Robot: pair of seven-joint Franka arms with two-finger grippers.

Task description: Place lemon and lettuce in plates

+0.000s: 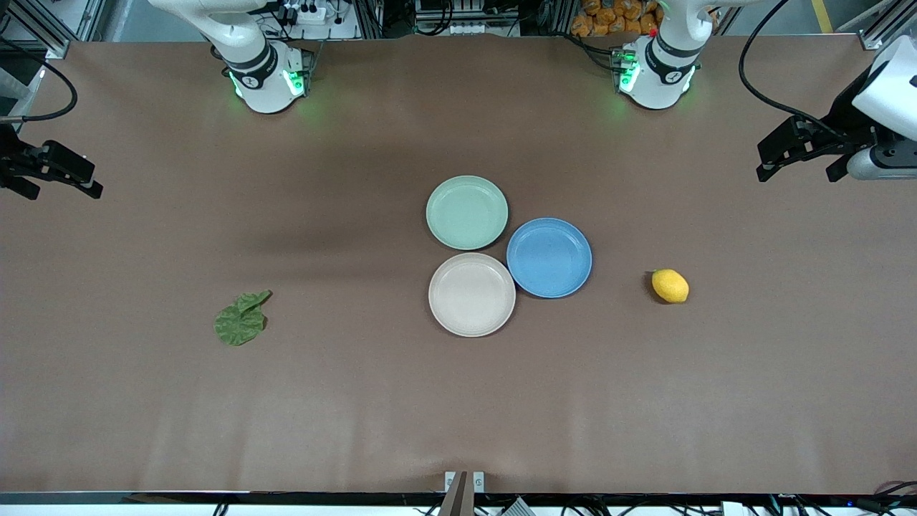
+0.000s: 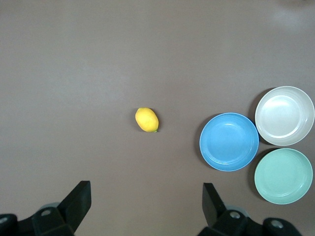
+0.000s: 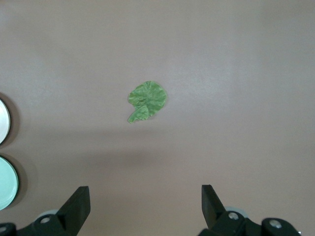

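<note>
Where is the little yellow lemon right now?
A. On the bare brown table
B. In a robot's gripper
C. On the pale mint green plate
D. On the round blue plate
A. The small oval yellow lemon lies on the brown table, apart from the round blue plate, toward the left arm's end; the pale mint green plate is bare, and the open left gripper holds nothing.

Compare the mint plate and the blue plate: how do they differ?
Colour: the mint green plate is pale, the blue plate saturated. Size: the blue plate looks slightly wider. Place: the mint green plate lies farther from the front camera; the blue plate sits toward the left arm's end, closer to the lemon. Both are round, shallow, empty and flat on the table.
</note>
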